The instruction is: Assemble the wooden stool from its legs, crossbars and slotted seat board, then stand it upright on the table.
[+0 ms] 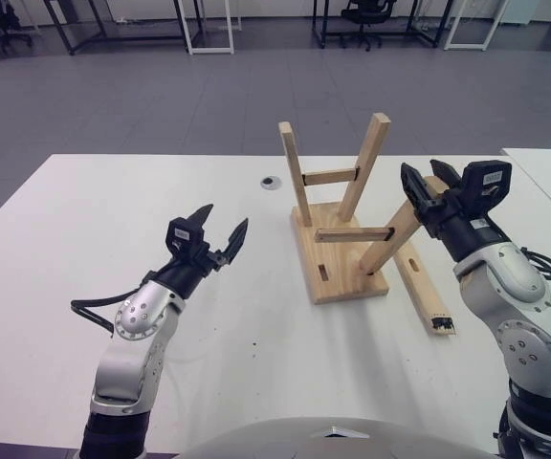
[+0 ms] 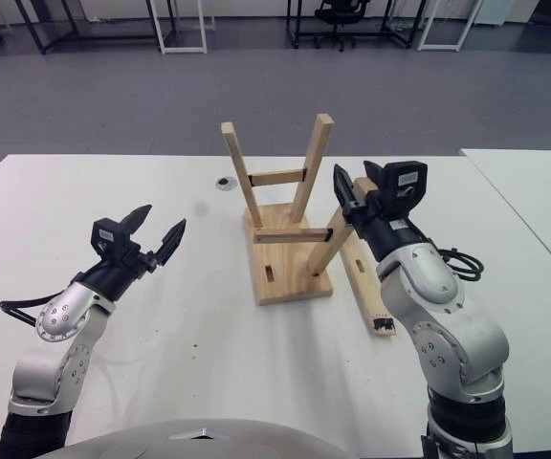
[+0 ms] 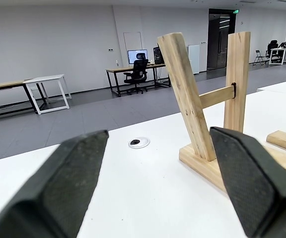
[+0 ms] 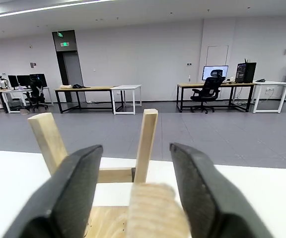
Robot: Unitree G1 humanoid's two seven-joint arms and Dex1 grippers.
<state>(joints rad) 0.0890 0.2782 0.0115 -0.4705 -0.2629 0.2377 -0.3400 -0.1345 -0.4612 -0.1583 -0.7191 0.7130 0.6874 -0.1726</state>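
While the left gripper (image 1: 228,215) hangs wide open beside the upturned stool (image 1: 338,258), right wrist view puts a leg tip (image 4: 153,208) between the spread fingers (image 4: 73,188) of the right gripper (image 1: 421,174).

White table (image 1: 209,363). Seat board (image 1: 338,285) lies flat on it, centre-right. One loose leg (image 1: 427,287) lies flat just beside the board's right edge. Round grommet (image 1: 272,182) beyond the board.

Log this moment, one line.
left gripper: open | right gripper: open around tilted leg | board: inverted | spare leg: beside board
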